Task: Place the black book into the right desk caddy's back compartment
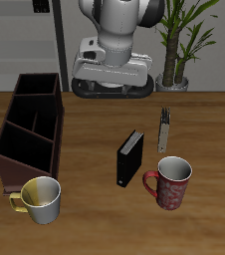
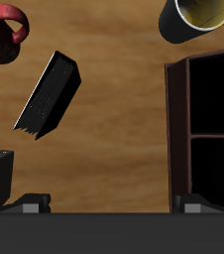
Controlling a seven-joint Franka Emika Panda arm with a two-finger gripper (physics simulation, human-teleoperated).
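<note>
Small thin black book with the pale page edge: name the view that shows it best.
The exterior view: the small thin black book stands whole, upright between caddy and red mug. The wrist view shows it whole too, tilted, from above.

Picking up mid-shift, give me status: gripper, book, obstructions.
Gripper in exterior view, open and empty. Black book upright on table, untouched, apart from right desk caddy. Red mug beside book.

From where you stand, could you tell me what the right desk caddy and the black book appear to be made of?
The right desk caddy looks like dark brown wood with a matte finish: flat boards with faint grain. The black book seems to have a smooth plain black cover, perhaps card, with a pale page edge suggesting paper.
</note>
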